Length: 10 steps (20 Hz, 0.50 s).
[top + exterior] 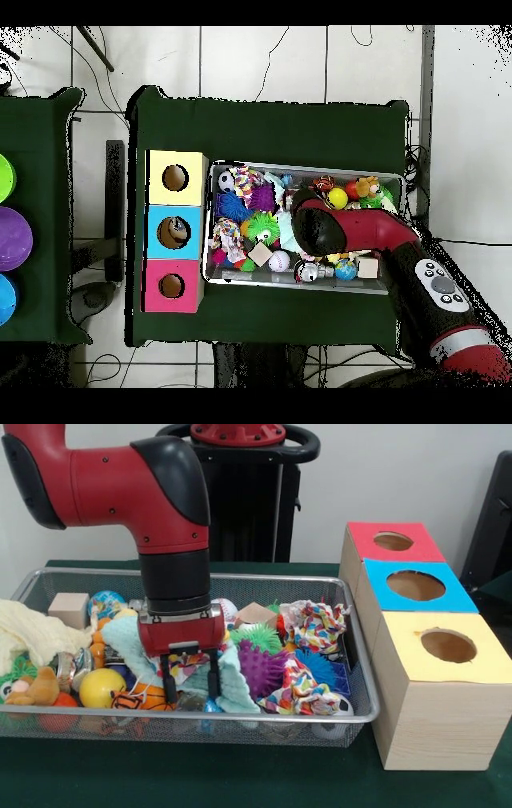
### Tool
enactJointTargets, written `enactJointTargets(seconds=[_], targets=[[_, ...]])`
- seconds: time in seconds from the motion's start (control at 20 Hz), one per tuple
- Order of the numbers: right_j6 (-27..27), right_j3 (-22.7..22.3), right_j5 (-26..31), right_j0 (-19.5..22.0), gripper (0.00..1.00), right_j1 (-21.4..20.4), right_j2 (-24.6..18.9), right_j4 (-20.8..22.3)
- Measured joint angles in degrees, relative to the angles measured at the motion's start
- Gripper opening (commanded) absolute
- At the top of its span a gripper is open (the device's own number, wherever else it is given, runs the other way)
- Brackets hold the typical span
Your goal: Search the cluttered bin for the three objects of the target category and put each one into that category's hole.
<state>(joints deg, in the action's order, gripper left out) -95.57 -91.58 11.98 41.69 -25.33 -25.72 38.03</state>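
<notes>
Red and black, the arm reached down into the wire mesh bin, and its gripper hung low over the clutter toward the bin's front rim, the two black fingers spread apart with nothing pinched between them. Under and around the fingers lay a pale mint cloth and a patterned rag. A yellow ball and an orange basketball toy sat just beside the gripper, near a purple spiky ball and a green spiky ball. A wooden block rested at the bin's back corner. Beside the bin's end stood three wooden boxes in a row, each with a round hole: the yellow-topped box, the blue-topped box and the red-topped box.
</notes>
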Motion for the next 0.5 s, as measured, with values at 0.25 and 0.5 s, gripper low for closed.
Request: enactJointTargets(seconds=[0.25,0.5], targets=[[0.0,0.0,-0.01,-0.91,1.0,-0.53,0.4,0.0],[0.0,-0.01,-0.06,-1.05,1.0,-0.68,0.53,0.0]])
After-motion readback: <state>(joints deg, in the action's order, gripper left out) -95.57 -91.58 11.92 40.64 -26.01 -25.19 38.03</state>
